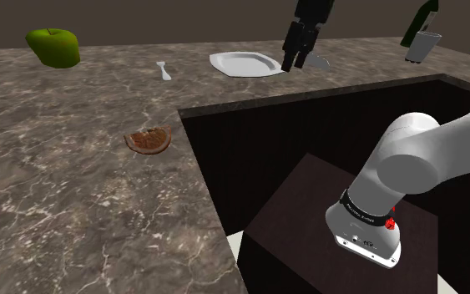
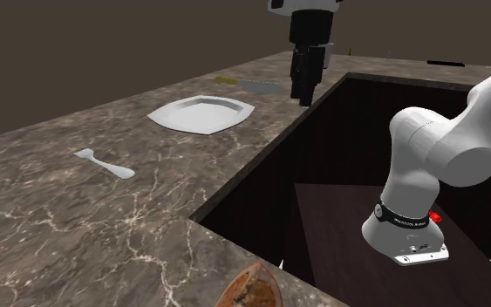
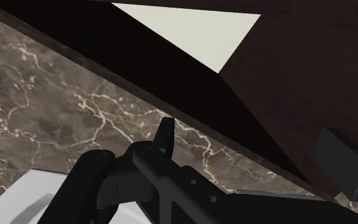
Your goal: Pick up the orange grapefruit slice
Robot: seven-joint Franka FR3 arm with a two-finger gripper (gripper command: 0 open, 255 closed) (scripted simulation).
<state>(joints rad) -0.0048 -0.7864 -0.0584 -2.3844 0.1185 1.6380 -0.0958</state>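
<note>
Brownish-orange half-round grapefruit slice (image 1: 149, 140) lies on marble counter (image 1: 74, 192); tool (image 1: 292, 63), fingers apart, holds nothing.

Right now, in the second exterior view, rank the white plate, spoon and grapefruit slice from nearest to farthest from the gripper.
1. White plate, on the counter just left of the gripper.
2. Spoon, farther left along the counter.
3. Grapefruit slice, at the view's bottom edge.

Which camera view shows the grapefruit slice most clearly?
The shoulder view: the whole brownish-orange slice lies on the marble counter. The second exterior view cuts it at its bottom edge; the wrist view faces the white plate.
</note>
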